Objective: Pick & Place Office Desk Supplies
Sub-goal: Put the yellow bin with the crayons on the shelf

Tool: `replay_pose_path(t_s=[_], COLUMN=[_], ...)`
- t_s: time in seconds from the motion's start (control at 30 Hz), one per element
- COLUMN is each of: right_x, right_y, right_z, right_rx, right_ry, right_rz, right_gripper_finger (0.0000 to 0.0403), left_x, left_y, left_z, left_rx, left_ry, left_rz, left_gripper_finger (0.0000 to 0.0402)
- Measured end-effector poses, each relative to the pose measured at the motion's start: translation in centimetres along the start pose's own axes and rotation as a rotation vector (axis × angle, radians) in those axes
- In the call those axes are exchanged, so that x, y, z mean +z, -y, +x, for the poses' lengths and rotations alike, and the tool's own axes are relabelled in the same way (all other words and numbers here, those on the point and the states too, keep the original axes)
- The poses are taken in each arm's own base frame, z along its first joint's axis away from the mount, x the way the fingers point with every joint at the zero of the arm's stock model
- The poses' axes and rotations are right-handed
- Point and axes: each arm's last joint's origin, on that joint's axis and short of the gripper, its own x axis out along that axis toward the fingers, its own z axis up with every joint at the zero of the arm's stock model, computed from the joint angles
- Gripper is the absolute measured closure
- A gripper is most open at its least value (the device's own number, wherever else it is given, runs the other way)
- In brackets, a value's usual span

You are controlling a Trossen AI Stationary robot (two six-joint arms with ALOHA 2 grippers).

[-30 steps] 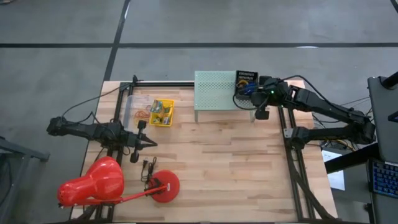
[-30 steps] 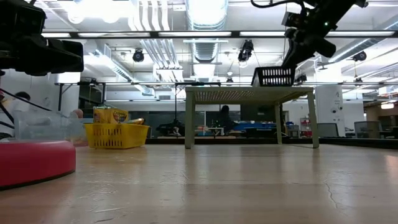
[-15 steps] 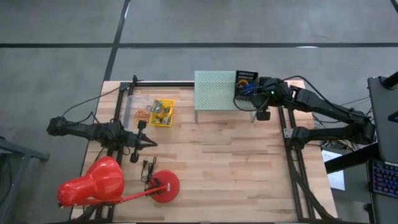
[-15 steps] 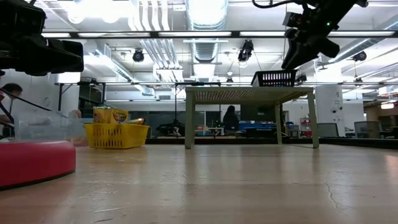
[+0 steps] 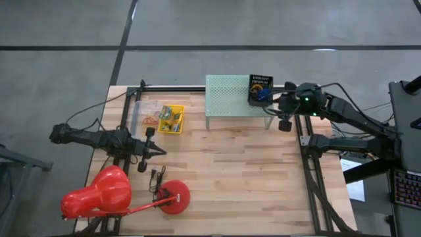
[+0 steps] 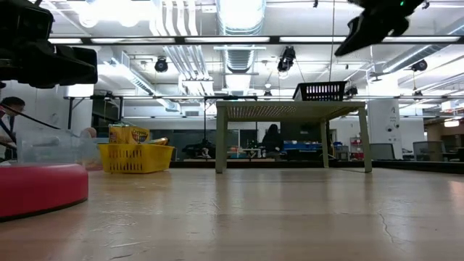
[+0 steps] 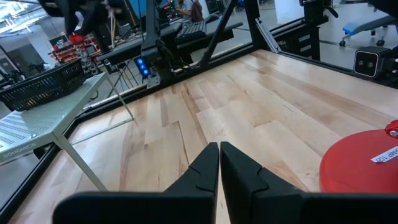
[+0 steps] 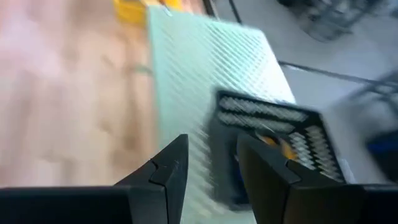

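Reference landmark: the mint-green perforated shelf (image 5: 231, 95), which stands at the far edge of the wooden table (image 5: 237, 178).

High view. A black mesh basket (image 5: 260, 89) sits on the shelf's right end; blue and orange items show inside it, too small to identify further. The right gripper (image 5: 281, 113) is just off the shelf's right end, beside the basket and clear of it. A yellow bin (image 5: 171, 120) holding crayon boxes lies left of the shelf on the table, with thin orange-red rubber bands (image 5: 150, 120) just beyond it, farther from the shelf. The left gripper (image 5: 160, 152) is well left of the shelf and nearer the front of the table. The red lamp (image 5: 125, 196) lies farthest from the shelf, at the front left corner.

Low view. This view alone shows height: the shelf stands on legs, the basket rests on its top surface, and the right gripper (image 6: 346, 48) hangs above and right of the basket. The yellow bin stands on the table left of the shelf. People show in the room beyond.

Left wrist view. The left fingers (image 7: 205, 171) are pressed together with nothing between them. The shelf and basket show far off.

Right wrist view. The right fingers (image 8: 169, 171) are spread apart and empty, looking down on the shelf and basket; an orange item shows inside the basket.
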Motion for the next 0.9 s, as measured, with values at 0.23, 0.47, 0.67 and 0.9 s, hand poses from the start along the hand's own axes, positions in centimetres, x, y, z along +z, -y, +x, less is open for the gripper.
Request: replay_pose_path(t_s=[0.23, 0.47, 0.67, 0.9], right_x=[0.1, -0.1, -0.5, -2.8], right_y=[-1.3, -3.2, -6.0, -9.5], right_z=[-1.7, -1.4, -0.4, 0.6], right_rx=[0.155, 0.324, 0.449, 0.436], right_ry=[0.122, 0.185, 0.356, 0.404], right_rz=[0.158, 0.283, 0.252, 0.298], right_gripper_finger=[0.0280, 0.0277, 0.0282, 0.0282], left_x=[0.0, 0.0, 0.0, 0.0], left_y=[0.0, 0.0, 0.0, 0.0], left_z=[0.0, 0.0, 0.0, 0.0], left_rx=[0.000, 0.000, -0.001, 0.000], left_ry=[0.000, 0.000, 0.000, 0.000], left_rz=[0.000, 0.000, 0.000, 0.000], left_gripper_finger=[0.0382, 0.0382, 0.0382, 0.0382])
